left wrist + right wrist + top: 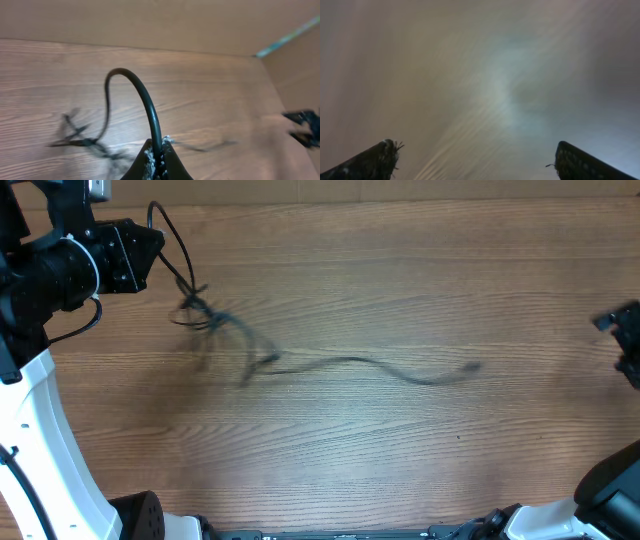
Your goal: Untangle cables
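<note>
Thin black cables [215,320] hang bunched above the table's upper left, blurred by motion. One strand [380,366] trails right to a small plug [474,366]. My left gripper [155,225] is shut on a cable that loops up from the bunch [145,100]. In the left wrist view the fingers [157,157] pinch this cable, and the bunch [80,140] hangs blurred below. My right gripper [620,330] is at the far right edge, away from the cables. Its fingers [475,160] are wide apart and empty over blurred wood.
The wooden table [400,270] fills the overhead view. The left arm's white base [40,440] stands at the left. The right arm's base [600,500] sits at the lower right. A cardboard wall [150,20] runs behind the table.
</note>
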